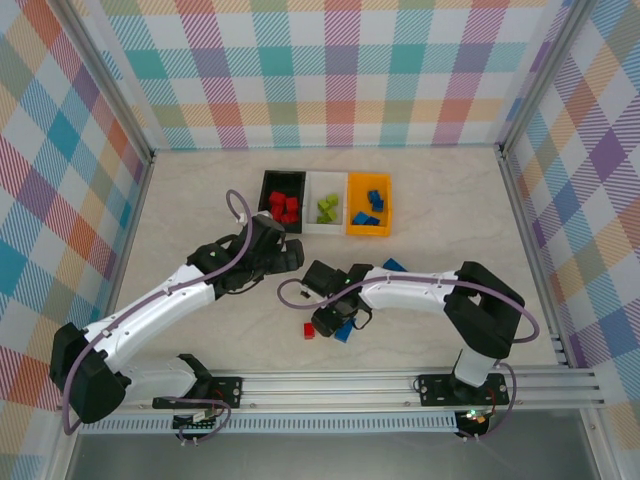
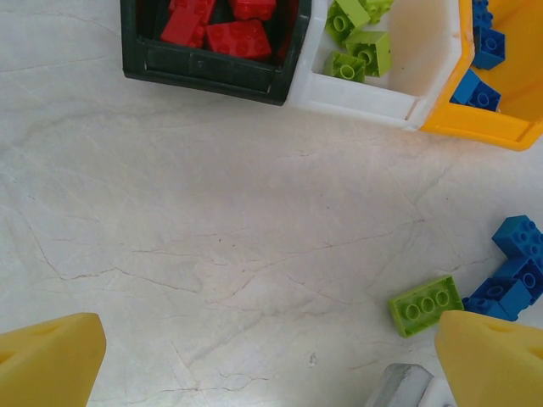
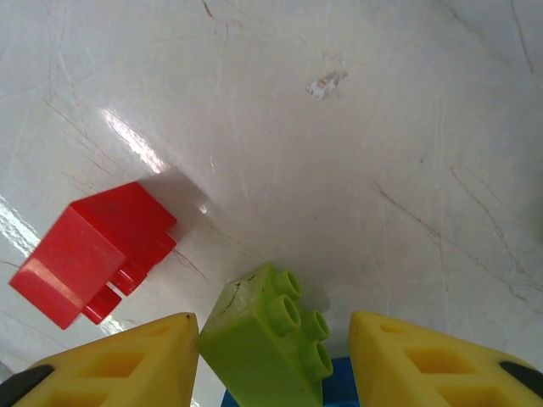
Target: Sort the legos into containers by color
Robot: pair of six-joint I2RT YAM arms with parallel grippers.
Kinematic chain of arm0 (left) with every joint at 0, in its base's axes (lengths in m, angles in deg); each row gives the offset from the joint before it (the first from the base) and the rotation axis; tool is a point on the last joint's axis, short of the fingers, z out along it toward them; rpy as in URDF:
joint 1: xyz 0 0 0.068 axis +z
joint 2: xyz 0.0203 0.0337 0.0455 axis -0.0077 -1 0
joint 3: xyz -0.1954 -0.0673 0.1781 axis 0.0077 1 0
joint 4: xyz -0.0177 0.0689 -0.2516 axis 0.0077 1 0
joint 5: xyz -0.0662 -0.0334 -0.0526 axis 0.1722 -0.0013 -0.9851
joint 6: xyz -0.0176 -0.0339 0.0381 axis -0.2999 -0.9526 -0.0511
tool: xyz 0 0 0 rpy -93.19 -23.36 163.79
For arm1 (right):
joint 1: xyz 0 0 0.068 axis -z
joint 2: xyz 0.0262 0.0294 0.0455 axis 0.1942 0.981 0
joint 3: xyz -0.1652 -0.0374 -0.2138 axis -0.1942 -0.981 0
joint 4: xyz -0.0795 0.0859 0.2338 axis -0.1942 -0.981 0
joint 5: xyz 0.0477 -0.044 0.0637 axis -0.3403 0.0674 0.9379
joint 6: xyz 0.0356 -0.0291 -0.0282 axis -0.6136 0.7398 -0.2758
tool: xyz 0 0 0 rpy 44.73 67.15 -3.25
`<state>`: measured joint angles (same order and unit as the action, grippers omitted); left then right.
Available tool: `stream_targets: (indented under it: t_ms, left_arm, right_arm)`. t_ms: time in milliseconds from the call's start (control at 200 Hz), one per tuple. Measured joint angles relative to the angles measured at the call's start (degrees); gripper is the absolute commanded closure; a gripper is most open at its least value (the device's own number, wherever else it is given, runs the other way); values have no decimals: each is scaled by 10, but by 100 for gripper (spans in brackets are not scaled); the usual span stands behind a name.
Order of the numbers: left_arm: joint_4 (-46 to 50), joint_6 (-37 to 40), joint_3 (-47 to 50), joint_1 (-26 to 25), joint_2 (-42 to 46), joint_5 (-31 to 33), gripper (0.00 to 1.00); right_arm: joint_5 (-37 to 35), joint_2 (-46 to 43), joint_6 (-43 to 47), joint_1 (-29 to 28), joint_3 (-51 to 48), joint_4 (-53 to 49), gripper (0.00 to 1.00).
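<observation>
**Bins.** The black bin (image 1: 282, 200), white bin (image 1: 326, 202) and orange bin (image 1: 369, 204) stand in a touching row at 12 o'clock on the surface (image 1: 450, 210). They hold red bricks (image 1: 285, 208), lime bricks (image 1: 327, 209) and blue bricks (image 1: 368, 205) in that order.

**Left pincer** (image 1: 288, 258). Released, jaws wide, at 6 o'clock of the black bin.

**Right pincer** (image 3: 271, 360). A loose lime brick (image 3: 263, 339) sits tilted between the fingers. It touches one finger, with a slim gap at the other. Whether it is clamped cannot be told. A loose red brick (image 3: 93, 250) lies at its 9 o'clock. A loose blue brick (image 3: 336, 390) lies beneath.
</observation>
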<state>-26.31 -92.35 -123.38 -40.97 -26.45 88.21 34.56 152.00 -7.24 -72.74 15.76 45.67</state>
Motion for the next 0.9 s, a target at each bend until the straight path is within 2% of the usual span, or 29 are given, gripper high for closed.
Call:
stream_targets:
  t_ms: [380,700,900]
  left_arm:
    - [0,0,0,0,0,0,0]
    - [1,0,20,0,27,2,0]
    - [5,-3,38,0,46,2,0]
  right_arm:
    - [2,0,-5,-4,-3,9,78]
    - [-9,-48,-15,20,0,10,80]
    - [-23,-48,-15,60,54,8,79]
